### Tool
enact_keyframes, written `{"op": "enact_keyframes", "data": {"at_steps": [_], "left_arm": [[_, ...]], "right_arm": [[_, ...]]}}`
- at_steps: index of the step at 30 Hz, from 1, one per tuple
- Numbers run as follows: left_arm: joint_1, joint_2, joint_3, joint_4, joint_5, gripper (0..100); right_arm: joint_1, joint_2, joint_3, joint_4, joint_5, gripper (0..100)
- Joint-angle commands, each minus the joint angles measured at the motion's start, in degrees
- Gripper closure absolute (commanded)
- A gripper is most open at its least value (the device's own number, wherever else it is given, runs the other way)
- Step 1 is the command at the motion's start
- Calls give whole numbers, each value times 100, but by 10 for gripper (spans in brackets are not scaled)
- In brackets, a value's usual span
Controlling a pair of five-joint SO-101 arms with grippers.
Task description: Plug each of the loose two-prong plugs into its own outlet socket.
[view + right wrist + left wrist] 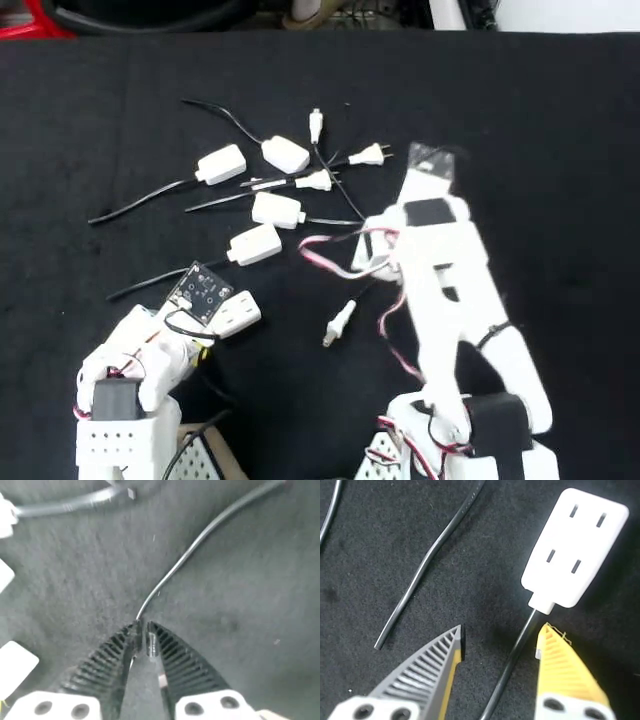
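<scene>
The left claw [502, 630] hangs released, its grey and yellow fingers spread either side of the black cord [512, 665] that feeds a white outlet socket [575, 545]. The socket lies just ahead of the fingertips, apart from both. I judge the claw sits there so that it can close on the cord or the neck and pin the socket while a plug is pushed in. The socket's long axis runs straight away from this claw in line with its cord, with the cord end nearest the fingers. The slotted face is turned up, so a plug would have to come down onto it. A cut cord end [420, 575] lies off beyond the grey finger and touches nothing. The right claw [143, 630] is clenched on a thin black cord [200, 535], pinched right at the fingertips, and the cord trails away ahead of it across the cloth. Holding the lead looks like a way to drag or steer a plug, but which plug it belongs to I cannot tell. In the high view a loose plug [340, 322] lies between the two arms, beside the left claw's socket and clear of it. Its long axis is slanted, its prongs point back toward the arm bases and its cord tail leads off toward the right arm. Three more plugs [315, 181] lie farther out among the other sockets [255, 243], none seated yet
</scene>
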Motion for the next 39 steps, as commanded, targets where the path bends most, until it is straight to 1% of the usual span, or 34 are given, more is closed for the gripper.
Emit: {"op": "enact_keyframes", "data": {"at_steps": [1,3,5,7,9,13,15,17,20,25,29,32,37,39], "left_arm": [[4,9,48,35,-62,762],[4,9,48,35,-62,762],[4,9,48,35,-62,762],[4,9,48,35,-62,762],[4,9,48,35,-62,762],[4,9,48,35,-62,762],[4,9,48,35,-62,762],[4,9,48,35,-53,762],[4,9,48,35,-53,762],[4,9,48,35,-53,762],[4,9,48,35,-62,762],[4,9,48,35,-62,762],[4,9,48,35,-62,762],[4,9,48,35,-62,762]], "right_arm": [[44,-13,-347,-88,668,987],[-308,57,-189,-35,642,983],[-642,145,-119,70,211,982],[-870,277,-92,88,-299,952],[-1064,444,-110,70,-633,881],[-1380,901,-207,-97,-967,719],[-1503,1218,-233,-299,-1046,680],[-1556,1543,-233,-519,-1169,690],[-1556,1912,-233,-791,-1371,752],[-1556,2176,-242,-967,-1310,959],[-1556,2211,-251,-730,-1231,952],[-1538,2211,-374,-299,-738,989],[-1424,2167,-875,703,0,988],[-1240,2167,-1156,888,554,988]]}}
